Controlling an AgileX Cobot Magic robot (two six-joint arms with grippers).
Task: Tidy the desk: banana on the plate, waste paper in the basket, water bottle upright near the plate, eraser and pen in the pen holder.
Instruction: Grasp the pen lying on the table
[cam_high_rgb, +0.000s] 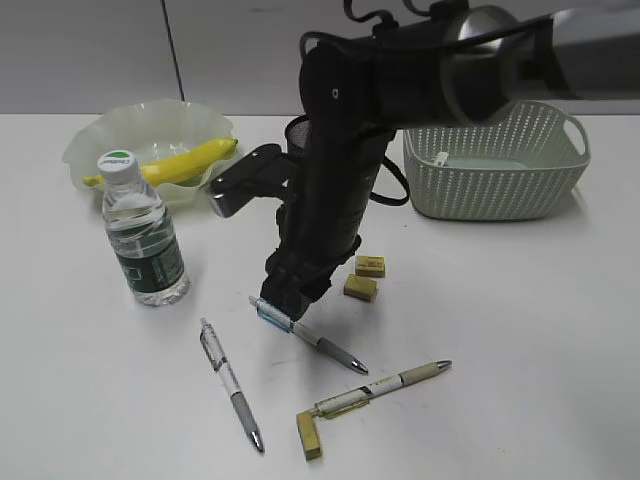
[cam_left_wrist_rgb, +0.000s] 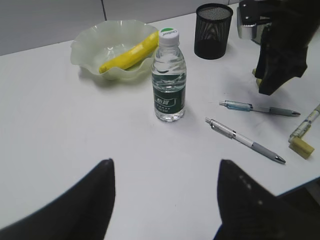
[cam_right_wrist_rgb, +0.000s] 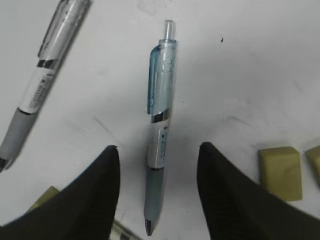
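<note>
Banana (cam_high_rgb: 190, 159) in plate (cam_high_rgb: 95, 140)

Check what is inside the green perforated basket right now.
The basket shows only a small white scrap against its inner left wall, and part of its floor looks bare. The right arm crosses above and hides the far part of the interior, so anything there cannot be seen.
</note>
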